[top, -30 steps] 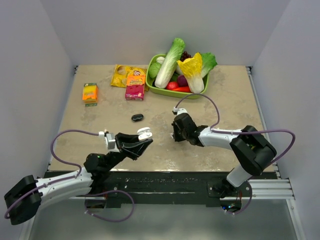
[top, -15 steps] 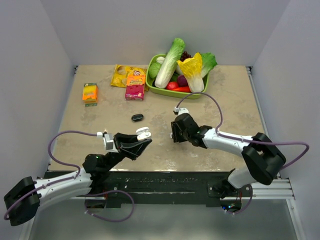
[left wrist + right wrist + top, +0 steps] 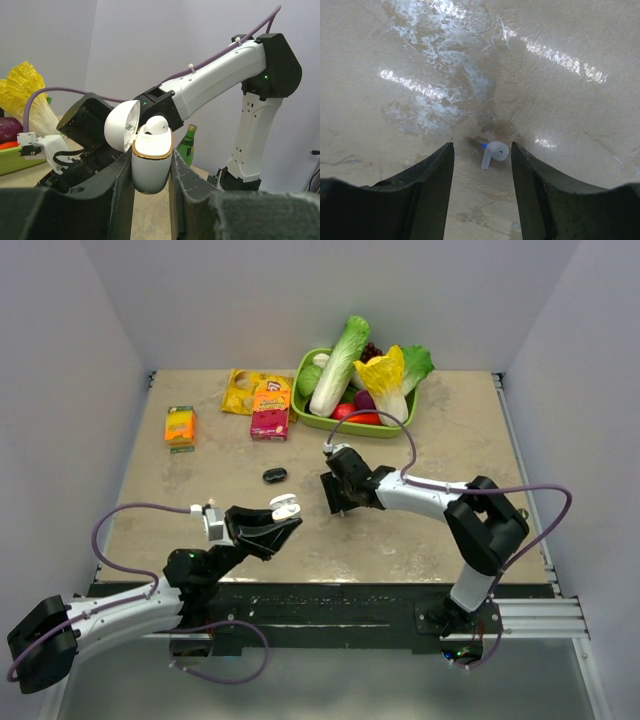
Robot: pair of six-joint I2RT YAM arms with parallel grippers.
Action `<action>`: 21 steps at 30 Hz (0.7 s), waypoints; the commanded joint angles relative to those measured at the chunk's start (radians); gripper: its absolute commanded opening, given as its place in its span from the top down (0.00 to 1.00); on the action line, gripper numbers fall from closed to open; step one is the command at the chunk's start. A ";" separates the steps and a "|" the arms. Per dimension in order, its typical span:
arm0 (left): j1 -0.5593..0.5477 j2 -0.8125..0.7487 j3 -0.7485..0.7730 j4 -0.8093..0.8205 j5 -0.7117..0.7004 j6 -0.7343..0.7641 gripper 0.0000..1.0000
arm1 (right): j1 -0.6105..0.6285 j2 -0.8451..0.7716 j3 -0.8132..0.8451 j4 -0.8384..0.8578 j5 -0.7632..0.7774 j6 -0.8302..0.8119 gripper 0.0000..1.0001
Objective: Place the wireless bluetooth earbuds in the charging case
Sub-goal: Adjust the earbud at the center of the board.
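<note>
My left gripper [image 3: 283, 517] is held above the table's front left, shut on the white, gold-rimmed charging case [image 3: 150, 170]. The case's lid [image 3: 120, 125] is hinged open, and one white earbud [image 3: 156, 125] sits in the case. My right gripper [image 3: 336, 496] is low over the middle of the table, just right of the case, and open. In the right wrist view the other white earbud [image 3: 494, 152] lies on the table between the open fingers [image 3: 482, 146], nearer the right finger and touching neither. In the top view the gripper hides most of this earbud.
A green tray [image 3: 308, 418] of toy vegetables stands at the back. A red snack box [image 3: 270, 412], a yellow bag [image 3: 241, 390] and an orange box [image 3: 180, 426] lie at the back left. A small black object [image 3: 275, 475] lies left of my right gripper.
My right gripper has gone from shut to open and moved left and slightly back across the table. My left gripper still holds the case in about the same place.
</note>
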 commanded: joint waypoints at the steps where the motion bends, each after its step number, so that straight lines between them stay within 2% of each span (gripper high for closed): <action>1: -0.004 -0.016 -0.139 0.028 0.006 -0.019 1.00 | -0.013 0.026 0.071 -0.063 0.004 -0.020 0.47; 21: -0.004 0.021 -0.177 0.136 0.029 -0.048 1.00 | -0.033 0.192 0.215 -0.262 -0.023 -0.022 0.48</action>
